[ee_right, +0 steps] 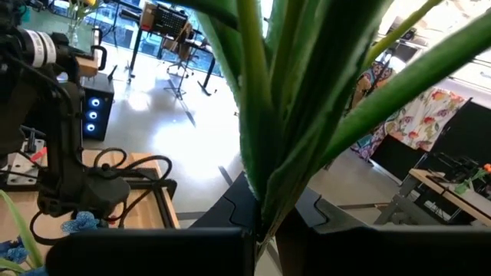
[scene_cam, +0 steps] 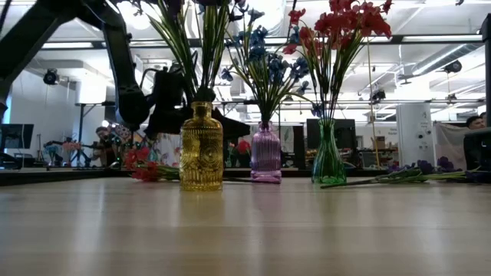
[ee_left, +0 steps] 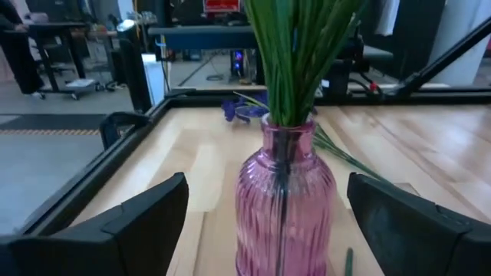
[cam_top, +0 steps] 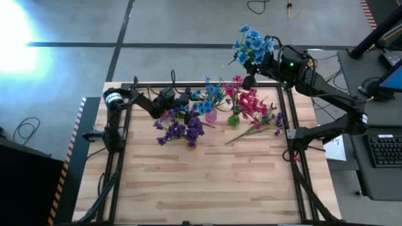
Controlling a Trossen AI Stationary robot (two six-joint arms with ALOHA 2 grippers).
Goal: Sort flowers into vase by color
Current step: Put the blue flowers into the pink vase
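Right end effector lifts a blue sprig above the tabletop's far edge.

The right end effector (cam_top: 256,70) is clenched on the stems of a blue sprig (cam_top: 252,43). The left end effector (ee_left: 265,211) is spread wide around the pink vase (ee_left: 282,203) holding blue flowers (cam_top: 210,95). Purple flowers (cam_top: 182,129) fill the yellow vase (scene_cam: 201,147), red ones (cam_top: 248,100) the green vase (scene_cam: 328,157); loose stems (cam_top: 254,130) lie beside it.

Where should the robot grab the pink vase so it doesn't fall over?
Probably around the pink vase's wide ribbed belly, coming in level from the side. It stands upright between the left gripper's open fingers, and the stems crowd its narrow neck.
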